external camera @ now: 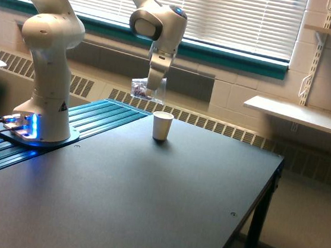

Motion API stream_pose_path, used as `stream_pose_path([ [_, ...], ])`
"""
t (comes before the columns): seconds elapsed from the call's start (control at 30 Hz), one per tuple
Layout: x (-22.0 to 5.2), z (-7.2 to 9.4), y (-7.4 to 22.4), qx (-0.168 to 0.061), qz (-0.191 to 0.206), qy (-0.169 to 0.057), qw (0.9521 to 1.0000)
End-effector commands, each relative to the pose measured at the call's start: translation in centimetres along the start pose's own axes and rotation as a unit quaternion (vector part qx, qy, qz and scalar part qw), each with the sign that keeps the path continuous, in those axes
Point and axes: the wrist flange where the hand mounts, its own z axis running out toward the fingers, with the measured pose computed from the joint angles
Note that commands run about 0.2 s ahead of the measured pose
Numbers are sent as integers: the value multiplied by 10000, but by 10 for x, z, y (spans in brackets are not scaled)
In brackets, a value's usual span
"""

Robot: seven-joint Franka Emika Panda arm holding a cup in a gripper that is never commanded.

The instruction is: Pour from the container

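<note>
Clear plastic shows in the gripper (149, 90), whose fingers are clamped on the container (145, 90), a small see-through cup with purplish-pink bits inside, held in the air and tipped onto its side. It hangs above and a little to the exterior view's left of a white paper cup (162, 125), which stands upright near the far edge of the table (144, 205), a smooth dark matte slab. White rounded arm (47, 57) rises from the table's left edge.

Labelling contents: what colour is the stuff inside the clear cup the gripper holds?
Purplish-pink, seen through the clear container in the exterior view.
</note>
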Motion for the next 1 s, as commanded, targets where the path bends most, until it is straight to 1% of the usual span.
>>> stream_pose_path([
  [0.03,3,0,-4,-37,99,-71,9999],
  [0.13,3,2,-4,-101,158,-99,9998],
  [0.27,2,5,-5,-99,165,-177,9997],
  [0.37,3,6,-6,-95,164,-184,9997],
  [0.5,-2,10,-7,-146,131,-248,9995],
  [0.9,-7,19,-9,-228,135,-289,9992],
  [1.0,-8,20,-9,-225,156,-332,9991],
])
